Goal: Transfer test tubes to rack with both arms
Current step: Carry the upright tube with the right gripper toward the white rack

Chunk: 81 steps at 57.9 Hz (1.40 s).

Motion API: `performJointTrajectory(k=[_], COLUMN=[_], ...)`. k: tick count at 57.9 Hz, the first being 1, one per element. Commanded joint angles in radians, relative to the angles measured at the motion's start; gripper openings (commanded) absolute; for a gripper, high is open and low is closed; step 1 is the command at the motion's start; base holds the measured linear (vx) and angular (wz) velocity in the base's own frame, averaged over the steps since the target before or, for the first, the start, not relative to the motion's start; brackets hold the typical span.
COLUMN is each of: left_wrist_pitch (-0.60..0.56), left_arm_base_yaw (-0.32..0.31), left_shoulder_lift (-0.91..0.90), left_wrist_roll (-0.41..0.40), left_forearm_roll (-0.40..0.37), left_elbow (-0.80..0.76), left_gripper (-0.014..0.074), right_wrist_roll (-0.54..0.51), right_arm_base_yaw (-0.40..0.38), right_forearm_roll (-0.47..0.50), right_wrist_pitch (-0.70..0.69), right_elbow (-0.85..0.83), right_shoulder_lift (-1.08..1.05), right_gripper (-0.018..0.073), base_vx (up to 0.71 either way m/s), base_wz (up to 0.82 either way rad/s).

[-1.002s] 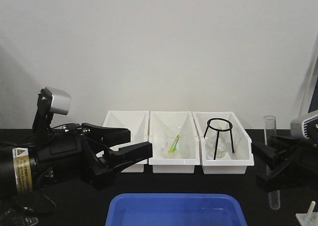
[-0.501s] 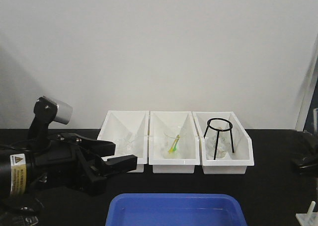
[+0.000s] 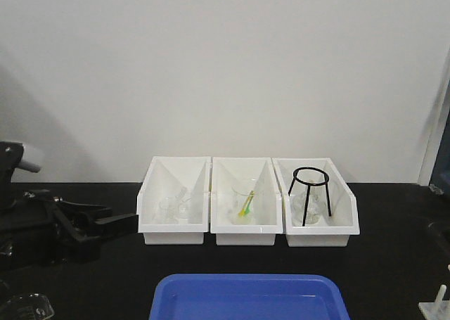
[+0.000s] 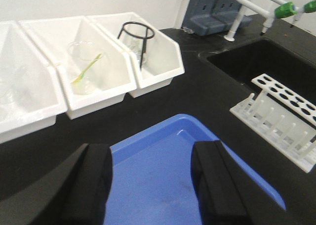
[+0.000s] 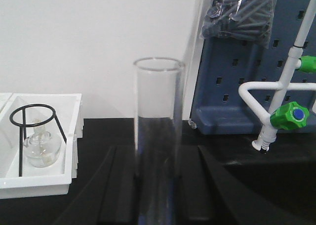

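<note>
**Glass test tube (image 5: 157, 126) upright in the right fingers (image 5: 118, 185), rack (image 4: 284, 92) off to the right**

Through the right wrist view we saw the clear tube standing vertical, open mouth on top. Its lower part was pinched between the two dark fingers, which pressed on it from both sides. The rack did not appear in that view.

From the left wrist we found it on the black worktop (image 4: 207, 101) just beside the sink (image 4: 256, 57). Its long side ran along the sink's edge and its holed top plate faced up. The left fingers (image 4: 91, 185) were spread wide and held nothing. They hung to the left of the blue tray (image 4: 163, 156), with the rack well off to their right.

In the front view only a corner of the rack showed, at the lower right. We judged the right arm the nearer one. The tube's vertical axis suited the holes, so the move would turn on carrying it over a hole before lowering.
</note>
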Motion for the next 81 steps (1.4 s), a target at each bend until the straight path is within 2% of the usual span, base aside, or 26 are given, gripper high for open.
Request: performJointTrajectory(k=[1, 8, 20, 21, 22, 27, 42, 74, 81], left_wrist_pitch=[0.011, 0.019, 0.060, 0.060, 0.061, 0.081, 0.121, 0.138, 0.138], left_arm_base_yaw=[0.023, 0.060, 0.080, 0.080, 0.080, 0.080, 0.080, 0.080, 0.080], left_shoulder_lift=[-0.049, -0.068, -0.073, -0.073, -0.073, -0.073, -0.073, -0.073, -0.073], left_wrist_roll=[-0.006, 0.004, 0.022, 0.023, 0.043, 0.065, 0.072, 0.072, 0.072], left_forearm_roll=[0.043, 0.043, 0.043, 0.043, 0.043, 0.043, 0.043, 0.043, 0.043], left_elbow=[0.017, 0.094, 0.180, 0.183, 0.189, 0.189, 0.189, 0.189, 0.189], left_gripper=[0.0417, 0.0309, -0.0024, -0.0024, -0.0022, -0.0022, -0.0020, -0.0020, -0.0020], right_wrist_roll=[0.001, 0.001, -0.015, -0.020, -0.043, -0.074, -0.105, -0.230, -0.231], right_arm_base_yaw=[-0.017, -0.017, -0.017, -0.017, -0.037, -0.067, -0.189, -0.191, -0.191], right_forearm_roll=[0.050, 0.050, 0.050, 0.050, 0.050, 0.051, 0.051, 0.052, 0.052], right_wrist_pitch=[0.059, 0.094, 0.130, 0.139, 0.230, 0.294, 0.367, 0.462, 0.515], right_elbow=[-0.031, -0.031, -0.031, -0.031, -0.031, -0.031, -0.031, -0.031, -0.050], right_shoulder_lift=[0.002, 0.047, 0.143, 0.149, 0.187, 0.207, 0.247, 0.308, 0.311], right_gripper=[-0.0006, -0.0006, -0.0006, -0.0006, -0.0006, -0.0006, -0.0006, -0.0006, -0.0006], base_vx=[0.00, 0.00, 0.00, 0.00, 0.00, 0.00, 0.00, 0.00, 0.00], base_wz=[0.00, 0.00, 0.00, 0.00, 0.00, 0.00, 0.00, 0.00, 0.00])
